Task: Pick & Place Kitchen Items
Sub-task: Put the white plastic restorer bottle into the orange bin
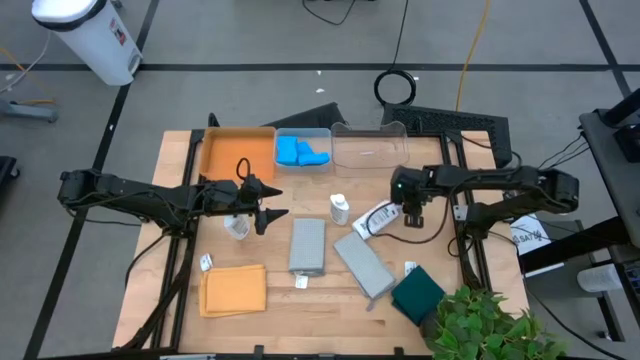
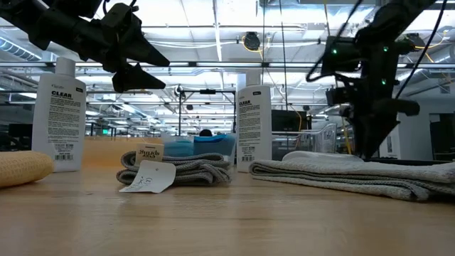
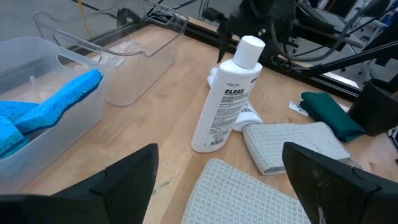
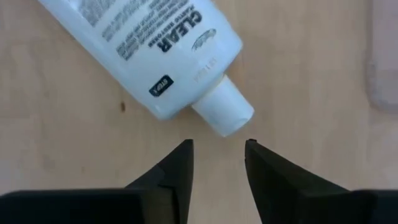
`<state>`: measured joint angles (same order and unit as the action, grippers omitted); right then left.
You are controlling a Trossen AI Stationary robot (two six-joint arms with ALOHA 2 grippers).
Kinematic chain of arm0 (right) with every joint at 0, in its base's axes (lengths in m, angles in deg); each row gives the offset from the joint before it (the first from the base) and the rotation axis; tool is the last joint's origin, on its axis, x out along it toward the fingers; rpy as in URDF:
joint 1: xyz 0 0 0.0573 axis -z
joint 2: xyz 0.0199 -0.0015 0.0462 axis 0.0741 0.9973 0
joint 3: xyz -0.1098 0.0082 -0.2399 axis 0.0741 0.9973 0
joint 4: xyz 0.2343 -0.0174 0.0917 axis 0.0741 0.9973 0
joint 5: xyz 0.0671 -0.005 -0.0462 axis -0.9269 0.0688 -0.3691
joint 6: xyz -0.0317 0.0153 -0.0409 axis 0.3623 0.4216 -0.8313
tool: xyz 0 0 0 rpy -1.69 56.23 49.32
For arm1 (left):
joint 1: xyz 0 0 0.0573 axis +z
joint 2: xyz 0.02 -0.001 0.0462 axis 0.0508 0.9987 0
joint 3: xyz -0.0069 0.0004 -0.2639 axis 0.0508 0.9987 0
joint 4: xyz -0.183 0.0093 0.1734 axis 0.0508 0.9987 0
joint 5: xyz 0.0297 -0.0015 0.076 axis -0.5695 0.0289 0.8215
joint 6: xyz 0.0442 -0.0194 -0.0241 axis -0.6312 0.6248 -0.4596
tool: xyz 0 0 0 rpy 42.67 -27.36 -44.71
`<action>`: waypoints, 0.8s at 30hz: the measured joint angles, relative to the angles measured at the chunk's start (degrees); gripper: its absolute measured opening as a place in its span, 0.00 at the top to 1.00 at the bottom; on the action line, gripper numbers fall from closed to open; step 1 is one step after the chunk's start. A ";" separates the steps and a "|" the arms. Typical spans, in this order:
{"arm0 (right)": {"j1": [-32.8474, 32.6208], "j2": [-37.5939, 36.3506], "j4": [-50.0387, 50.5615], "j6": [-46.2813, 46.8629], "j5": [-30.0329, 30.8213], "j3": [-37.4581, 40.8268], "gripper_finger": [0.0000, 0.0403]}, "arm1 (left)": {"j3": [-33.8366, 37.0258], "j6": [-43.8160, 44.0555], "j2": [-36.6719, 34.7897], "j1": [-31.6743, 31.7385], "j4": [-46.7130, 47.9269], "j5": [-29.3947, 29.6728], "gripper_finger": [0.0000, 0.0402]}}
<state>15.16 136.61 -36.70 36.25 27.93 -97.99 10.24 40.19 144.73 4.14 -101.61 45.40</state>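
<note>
One toppled bottle (image 4: 158, 53) — cap just beyond right tool (image 4: 217, 155).

I count three white bottles (image 1: 340, 208) on my worktop (image 1: 180, 250): two standing and one lying on its side. There are four folded cloths in all: two grey cloths (image 1: 307, 245), one orange cloth (image 1: 233, 290) and one dark green cloth (image 1: 417, 293). Two clear bins (image 1: 370, 152) sit beside a single orange tray (image 1: 237, 152). The blue sponges (image 1: 300, 152) lie heaped together in one bin; I make out at least two, but cannot tell the full number.
</note>
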 joint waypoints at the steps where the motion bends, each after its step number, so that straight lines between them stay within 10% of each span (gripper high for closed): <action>1: 0.00 0.02 -1.79 -0.78 0.00 1.03 0.69 | 0.00 -0.04 0.00 0.00 0.00 0.00 0.14; 24: -4.27 0.00 -15.38 -8.03 8.75 7.48 0.71 | 0.00 0.04 0.01 0.00 0.00 1.53 0.14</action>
<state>10.88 136.61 -52.08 28.22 36.68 -90.50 10.24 40.23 144.73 4.14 -101.61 46.93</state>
